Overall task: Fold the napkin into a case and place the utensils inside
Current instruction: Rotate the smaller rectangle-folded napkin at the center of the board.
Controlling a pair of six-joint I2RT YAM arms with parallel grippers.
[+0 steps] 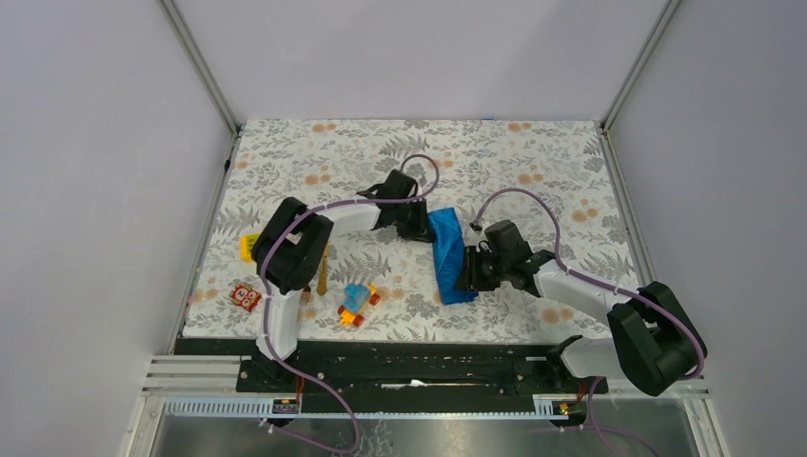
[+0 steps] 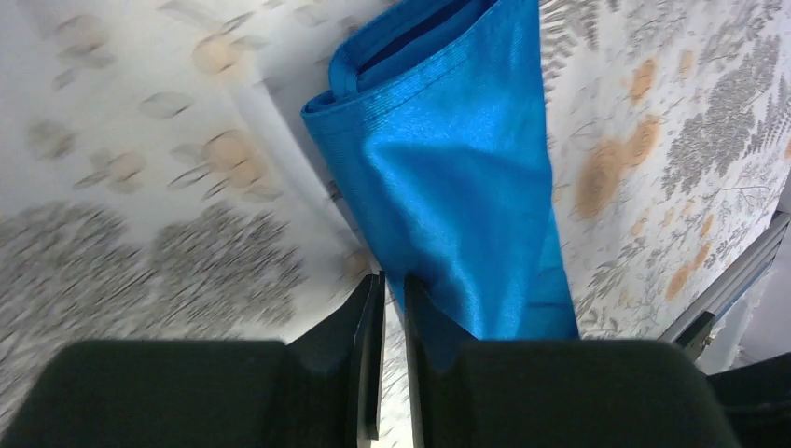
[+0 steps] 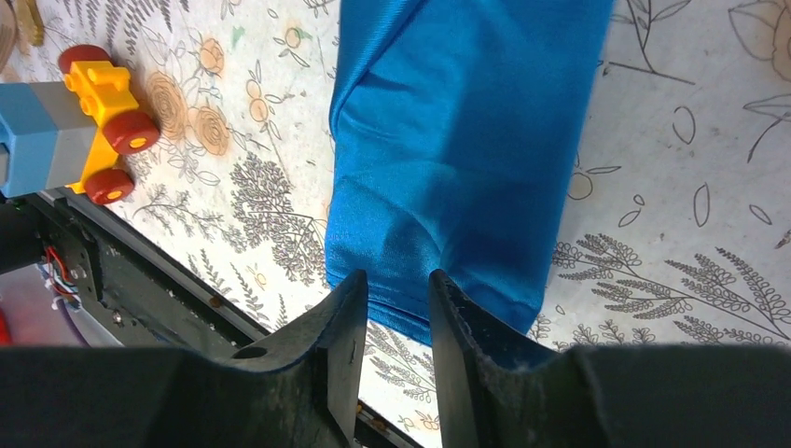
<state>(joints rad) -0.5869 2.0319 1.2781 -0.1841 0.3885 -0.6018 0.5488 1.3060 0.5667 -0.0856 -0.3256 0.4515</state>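
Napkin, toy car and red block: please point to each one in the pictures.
napkin [image 1: 445, 249], top view, middle of the folded cloth.
toy car [image 1: 356, 297], top view, blue body.
red block [image 1: 246, 297], top view, top face.

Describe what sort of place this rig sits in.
Probably a lab test cell, not a home: plain grey panel walls box in the floral-print tablecloth, and two white-and-black robot arms are bolted to a black metal rail.

The napkin [image 1: 449, 255] lies mid-table [image 1: 533, 171], my left gripper [image 1: 416, 228] at its far end, my right gripper [image 1: 466, 271] at its near end. The toy car [image 1: 357, 303] sits left of it.
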